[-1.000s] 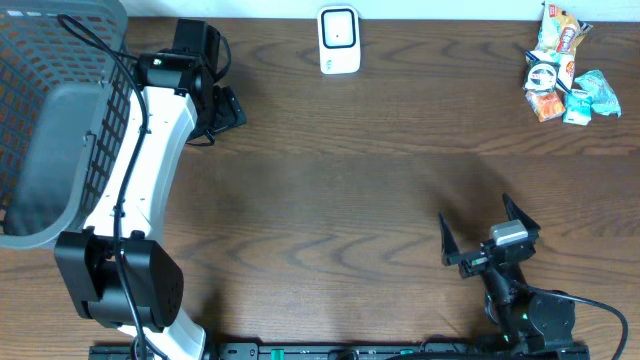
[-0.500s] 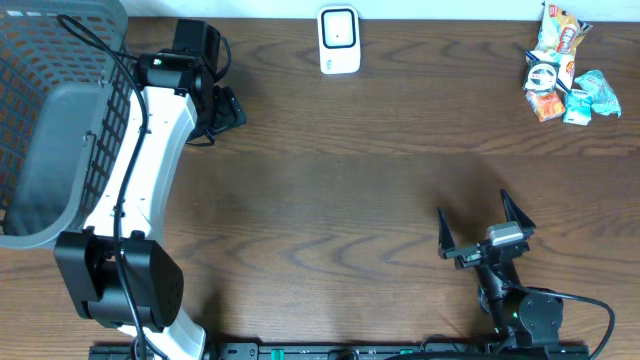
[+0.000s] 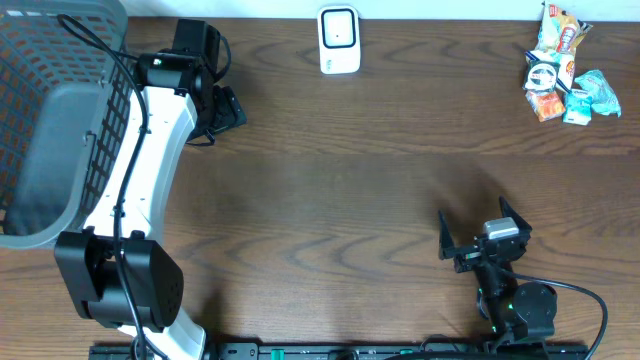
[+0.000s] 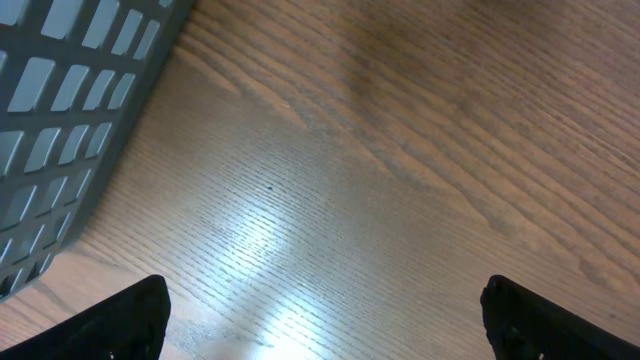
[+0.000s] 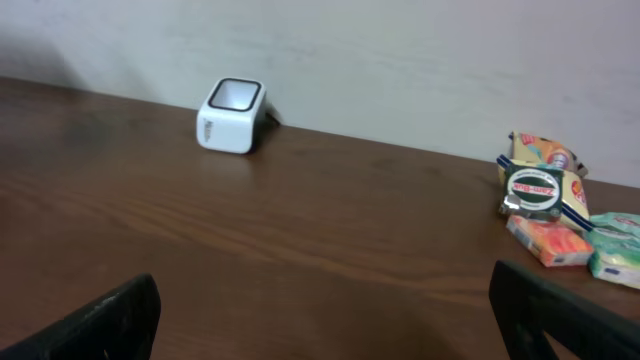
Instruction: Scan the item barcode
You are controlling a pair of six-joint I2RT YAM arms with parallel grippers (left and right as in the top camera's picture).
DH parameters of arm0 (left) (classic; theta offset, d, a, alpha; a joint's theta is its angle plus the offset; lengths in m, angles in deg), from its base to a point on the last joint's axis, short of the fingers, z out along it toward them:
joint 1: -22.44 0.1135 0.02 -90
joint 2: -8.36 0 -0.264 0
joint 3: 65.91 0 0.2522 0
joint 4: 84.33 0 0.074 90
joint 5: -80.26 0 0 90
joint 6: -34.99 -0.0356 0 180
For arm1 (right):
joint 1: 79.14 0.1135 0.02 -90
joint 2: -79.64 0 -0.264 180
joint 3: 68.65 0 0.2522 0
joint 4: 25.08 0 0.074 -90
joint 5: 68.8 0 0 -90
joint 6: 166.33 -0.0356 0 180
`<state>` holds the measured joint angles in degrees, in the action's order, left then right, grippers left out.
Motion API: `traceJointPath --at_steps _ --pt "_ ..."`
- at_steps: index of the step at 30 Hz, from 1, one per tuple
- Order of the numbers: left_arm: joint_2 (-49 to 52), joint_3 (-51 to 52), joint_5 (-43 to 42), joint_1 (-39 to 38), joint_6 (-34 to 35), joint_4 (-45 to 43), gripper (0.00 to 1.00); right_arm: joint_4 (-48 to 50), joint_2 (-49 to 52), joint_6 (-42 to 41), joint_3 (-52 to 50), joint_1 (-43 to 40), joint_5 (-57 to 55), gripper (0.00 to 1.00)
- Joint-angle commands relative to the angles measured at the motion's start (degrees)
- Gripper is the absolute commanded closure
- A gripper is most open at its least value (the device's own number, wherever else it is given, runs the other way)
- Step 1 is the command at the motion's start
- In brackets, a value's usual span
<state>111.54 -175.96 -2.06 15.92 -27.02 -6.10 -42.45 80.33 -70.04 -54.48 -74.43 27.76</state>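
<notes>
**Nothing picked up yet: both hands wide, goods in the far corner**

From my station, the right gripper (image 3: 480,228) sits low at the near edge of the table (image 3: 350,180). Its jaws are spread wide and hold nothing. It is tipped back so that its wrist camera looks across the wood, which I take to be a survey pose. That view puts the barcode scanner (image 5: 232,115) and the pile of packets (image 5: 560,215) in one frame.

The pile is the task's thing. It lies at the far right corner, well apart from both hands and well to the right of the scanner. The scanner stands at the middle of the far edge with its window facing up, so I judge a code has to be presented face down over it. A dark packet with a round label lies in the pile. It is too small for me to say what it is or where its barcode sits.

The left gripper (image 4: 325,325) is also wide and empty, and it hangs over bare wood just beside the grey basket (image 3: 40,120). I judge it is stationed there to drop scanned goods in.

The right arm is the nearer one to the pile, so I would reach with it first.
</notes>
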Motion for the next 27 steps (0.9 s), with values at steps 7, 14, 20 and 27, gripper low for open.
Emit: traceJointPath --at_steps 7,14,20,27 --pt "-0.3 -0.2 0.7 0.2 -1.0 0.2 0.02 -0.4 -0.4 -6.2 -0.1 -1.2 -1.1 0.01" --pt "-0.3 -0.2 0.7 0.2 -1.0 0.2 0.02 -0.7 -0.4 -6.3 -0.1 -2.1 -3.3 0.01" --pt "-0.3 -0.2 0.7 0.2 -1.0 0.2 0.02 -0.9 -0.4 -5.0 0.0 -3.0 -3.8 0.01" --pt "-0.3 -0.2 0.7 0.2 -1.0 0.2 0.02 -0.9 -0.4 -4.9 0.0 -3.7 -3.8 0.01"
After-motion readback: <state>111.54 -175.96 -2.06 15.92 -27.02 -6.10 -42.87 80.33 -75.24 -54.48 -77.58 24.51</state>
